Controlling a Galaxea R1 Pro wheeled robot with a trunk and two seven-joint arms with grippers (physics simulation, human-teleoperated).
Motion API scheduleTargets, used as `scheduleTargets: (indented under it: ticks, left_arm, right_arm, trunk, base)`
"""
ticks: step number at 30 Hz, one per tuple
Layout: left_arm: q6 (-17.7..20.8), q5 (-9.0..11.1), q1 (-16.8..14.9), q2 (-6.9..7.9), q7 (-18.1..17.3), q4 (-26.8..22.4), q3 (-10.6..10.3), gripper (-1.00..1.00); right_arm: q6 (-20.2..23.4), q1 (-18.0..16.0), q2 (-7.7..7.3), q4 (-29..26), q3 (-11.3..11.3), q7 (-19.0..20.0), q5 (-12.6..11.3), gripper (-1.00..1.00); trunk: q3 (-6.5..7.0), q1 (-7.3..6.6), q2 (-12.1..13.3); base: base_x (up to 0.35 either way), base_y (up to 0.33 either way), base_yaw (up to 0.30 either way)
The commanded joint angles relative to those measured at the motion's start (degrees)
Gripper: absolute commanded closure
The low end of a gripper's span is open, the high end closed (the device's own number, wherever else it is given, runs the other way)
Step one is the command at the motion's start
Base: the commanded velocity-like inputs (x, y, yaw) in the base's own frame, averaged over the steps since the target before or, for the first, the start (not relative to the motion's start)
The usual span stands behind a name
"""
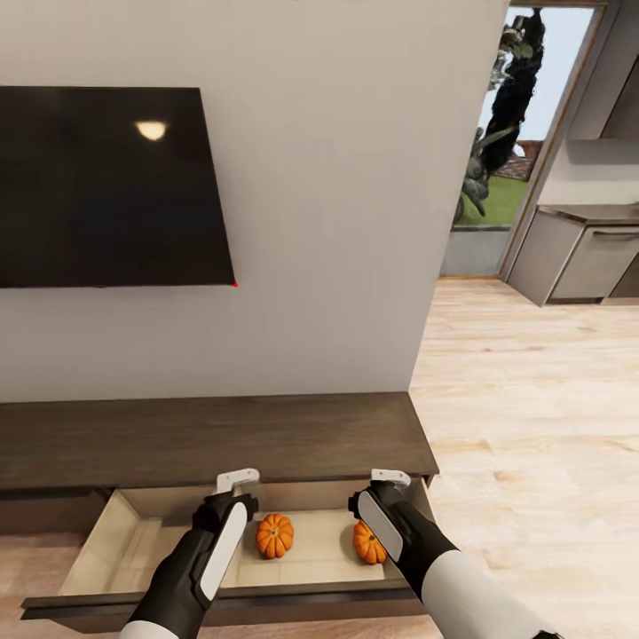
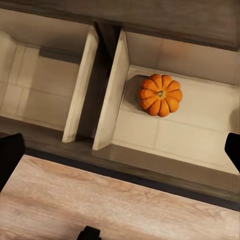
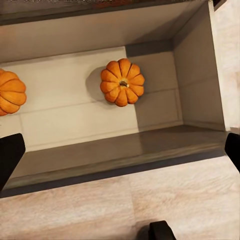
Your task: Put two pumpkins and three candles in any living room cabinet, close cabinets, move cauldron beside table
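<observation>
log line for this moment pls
drawer: open | pumpkins: two inside, left pumpkin, right pumpkin | left gripper: open, empty | right gripper: open, empty | candles: none in drawer

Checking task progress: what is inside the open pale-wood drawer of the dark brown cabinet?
Two orange ribbed pumpkins sit apart on the drawer floor. No candles are visible, though the left gripper and right gripper cover parts of it.

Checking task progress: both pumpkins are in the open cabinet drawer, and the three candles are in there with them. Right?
Not quite. Both pumpkins, one and the other, do sit in the open drawer of the cabinet, but no candles lie with them. The right wrist view shows the drawer floor holding just the two pumpkins; the head view agrees.
</observation>
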Motion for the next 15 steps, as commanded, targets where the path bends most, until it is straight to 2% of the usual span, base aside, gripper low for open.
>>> scheduleTargets:
  ticks: [1, 4, 15]
  left_arm:
    - [0.0, 0.0, 0.0, 0.02, 0.0, -0.3, 0.1, -1.00]
    - [0.1, 0.0, 0.0, 0.03, 0.0, -0.4, 0.1, -1.00]
    - [0.0, 0.0, 0.0, 0.25, -0.1, -0.6, 0.1, -1.00]
  right_arm:
    - [0.0, 0.0, 0.03, 0.0, 0.0, 0.0, 0.0, -1.00]
    - [0.0, 0.0, 0.03, 0.0, 0.0, 0.0, 0.0, -1.00]
    - [0.0, 0.0, 0.08, 0.0, 0.0, 0.0, 0.0, -1.00]
  trunk:
    - [0.18, -0.23, 0.4]
    - [0.72, -0.88, 1.6]
    - [0.72, -0.88, 1.6]
  base:
    - [0.000, 0.000, 0.000]
    - [0.000, 0.000, 0.000]
    - [0.000, 0.000, 0.000]
